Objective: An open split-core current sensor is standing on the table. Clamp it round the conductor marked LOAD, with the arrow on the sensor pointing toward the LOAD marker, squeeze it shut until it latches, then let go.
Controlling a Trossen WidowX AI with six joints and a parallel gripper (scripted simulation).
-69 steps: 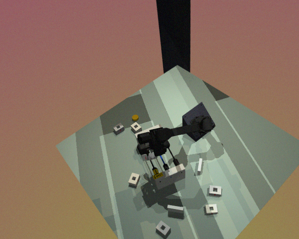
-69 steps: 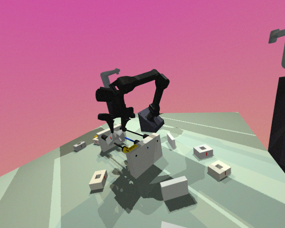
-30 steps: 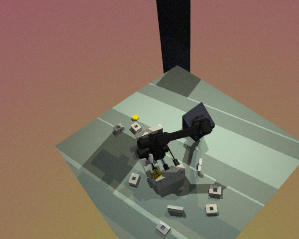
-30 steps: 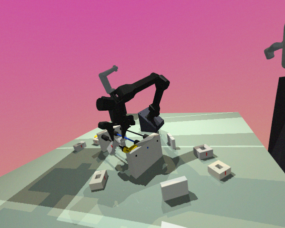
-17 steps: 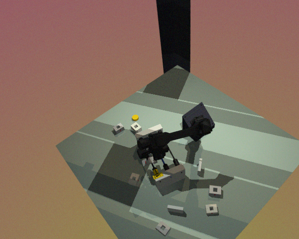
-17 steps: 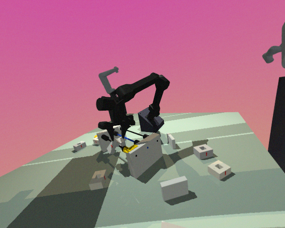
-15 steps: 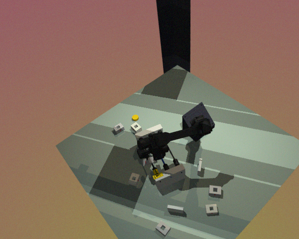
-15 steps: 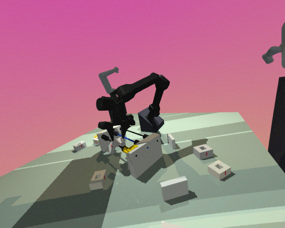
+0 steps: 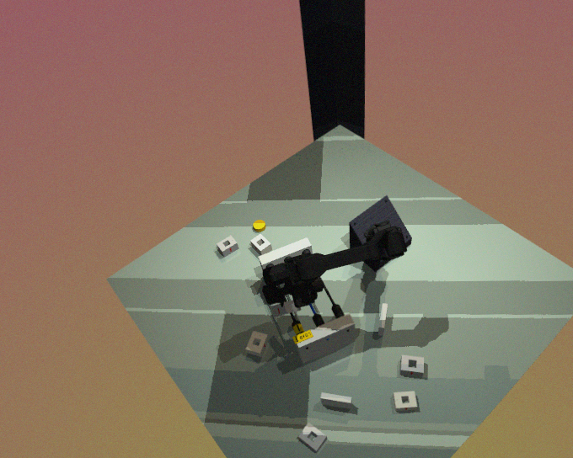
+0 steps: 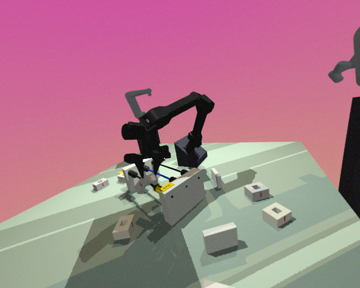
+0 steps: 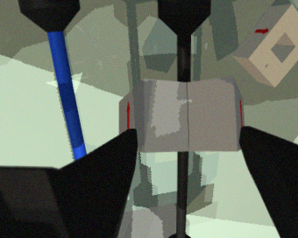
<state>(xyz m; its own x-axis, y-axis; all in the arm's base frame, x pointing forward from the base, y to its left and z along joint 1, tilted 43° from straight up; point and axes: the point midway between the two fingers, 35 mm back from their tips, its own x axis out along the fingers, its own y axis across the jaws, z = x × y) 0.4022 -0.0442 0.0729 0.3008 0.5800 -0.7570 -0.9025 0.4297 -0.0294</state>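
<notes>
The grey-white split-core sensor (image 9: 278,311) (image 10: 140,185) (image 11: 214,115) is between the two fingers of my gripper (image 10: 149,175) (image 11: 188,135), which is shut on its sides. In the wrist view the black conductor (image 11: 181,179) passes behind the sensor's middle and shows above and below it. A seam runs down the sensor's near face, and its red arrows point up the view, along the conductor. The yellow LOAD marker (image 9: 304,337) (image 10: 167,187) sits at this conductor's end on the front block. The sensor's underside and latch are hidden.
A blue conductor (image 10: 163,176) (image 11: 65,83) and another black conductor (image 9: 329,296) run alongside. White end blocks (image 9: 326,346) (image 10: 183,203) hold them. Several white square pieces (image 9: 412,365) (image 10: 277,215), upright plates (image 9: 335,401) (image 10: 220,240) and a yellow disc (image 9: 259,225) stand around.
</notes>
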